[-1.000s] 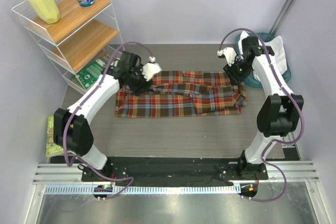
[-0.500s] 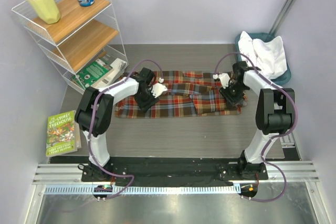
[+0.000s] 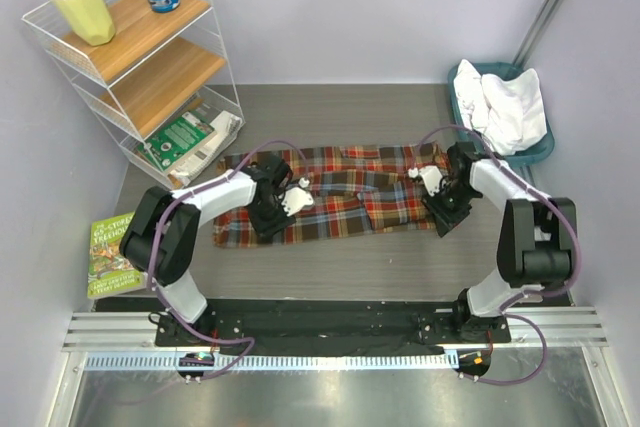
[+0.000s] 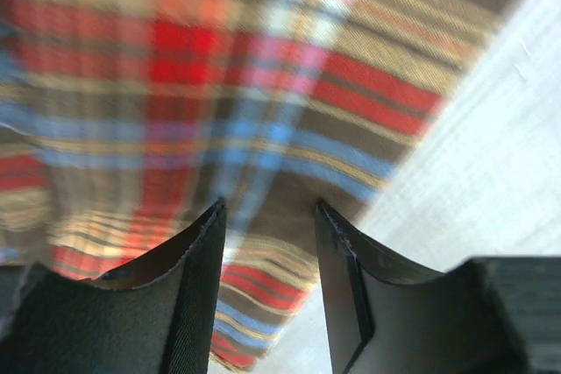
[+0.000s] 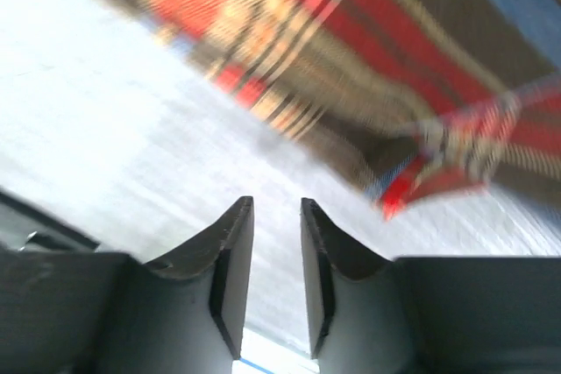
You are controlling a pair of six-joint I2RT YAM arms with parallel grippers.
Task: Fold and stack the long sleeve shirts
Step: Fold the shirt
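Under L jaws, past R jaws: plaid shirt (image 3: 345, 192).

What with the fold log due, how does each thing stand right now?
plaid shirt: lying flat on the table as a long strip
white shirt: crumpled in the teal basket, unfolded
left hand: open over the plaid cloth
right hand: narrowly open, holding nothing, just off the shirt's edge
yellow cup: upright on the top shelf
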